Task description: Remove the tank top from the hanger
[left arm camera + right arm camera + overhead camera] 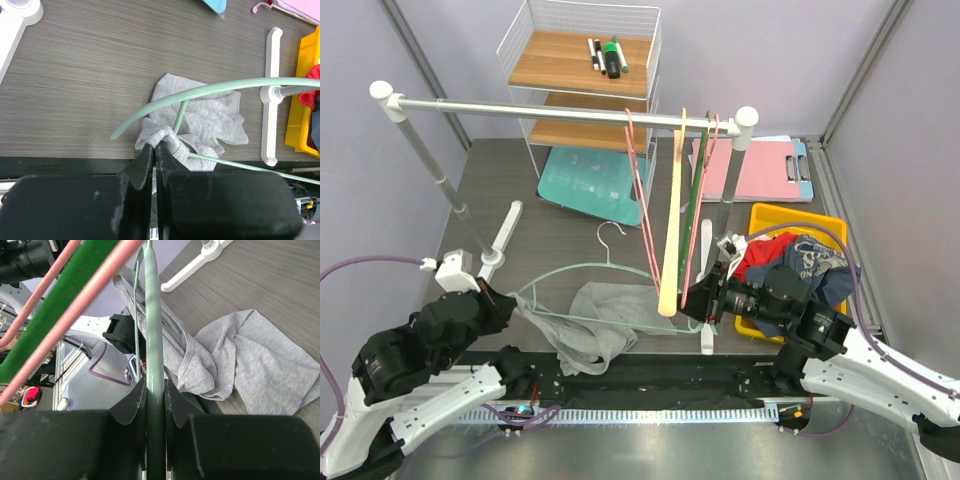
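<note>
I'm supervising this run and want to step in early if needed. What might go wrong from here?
1. The left gripper pinches only a small fold of the tank top; it may slip out when pulled.
2. The fabric seems looped over the mint hanger, so pulling may twist it in the right gripper.
3. The pink hanger and green hanger hang close beside that gripper and could snag.

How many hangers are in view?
5: on the rail, left pink hanger, cream hanger, green hanger, right pink hanger; the mint hanger is over the table in the right hand. Others may be hidden.
</note>
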`<state>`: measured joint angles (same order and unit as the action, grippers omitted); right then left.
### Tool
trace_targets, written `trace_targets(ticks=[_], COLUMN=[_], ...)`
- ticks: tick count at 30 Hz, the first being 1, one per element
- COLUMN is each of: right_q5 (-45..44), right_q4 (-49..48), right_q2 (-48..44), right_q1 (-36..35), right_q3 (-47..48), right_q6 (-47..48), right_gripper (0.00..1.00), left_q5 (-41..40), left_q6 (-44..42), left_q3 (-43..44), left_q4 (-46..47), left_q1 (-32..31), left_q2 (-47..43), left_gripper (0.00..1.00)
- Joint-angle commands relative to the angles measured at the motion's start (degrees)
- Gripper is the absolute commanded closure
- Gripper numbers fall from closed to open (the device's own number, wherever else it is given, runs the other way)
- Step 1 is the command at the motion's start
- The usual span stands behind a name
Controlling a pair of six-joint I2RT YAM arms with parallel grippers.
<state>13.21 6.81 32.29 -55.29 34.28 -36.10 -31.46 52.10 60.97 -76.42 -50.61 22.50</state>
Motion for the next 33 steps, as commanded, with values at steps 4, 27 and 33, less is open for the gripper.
trace_targets(ticks=[4, 27, 33], right_q5=[0.32, -10.31, -11.45], right_q4=[-4.97, 9.80, 12.61], right_q2=[-1.53, -12.69, -15.24], right_q1=[0.09, 0.09, 0.00], right_q3=[0.79, 1.49, 3.25], right_q6=[0.41, 2.00, 2.70], right_gripper=[0.99, 0.99, 0.99], left_q5=[-2.20, -2.82, -2.11], left_q6=[0.46, 2.66, -0.14], left_q3=[2.14, 0.20, 0.11], left_q4=[-0.22, 1.54, 3.47], left_q1=[-0.19, -0.19, -0.19], left_q2=[-0.27, 2.28, 2.99], left_gripper=[1.00, 1.00, 0.57])
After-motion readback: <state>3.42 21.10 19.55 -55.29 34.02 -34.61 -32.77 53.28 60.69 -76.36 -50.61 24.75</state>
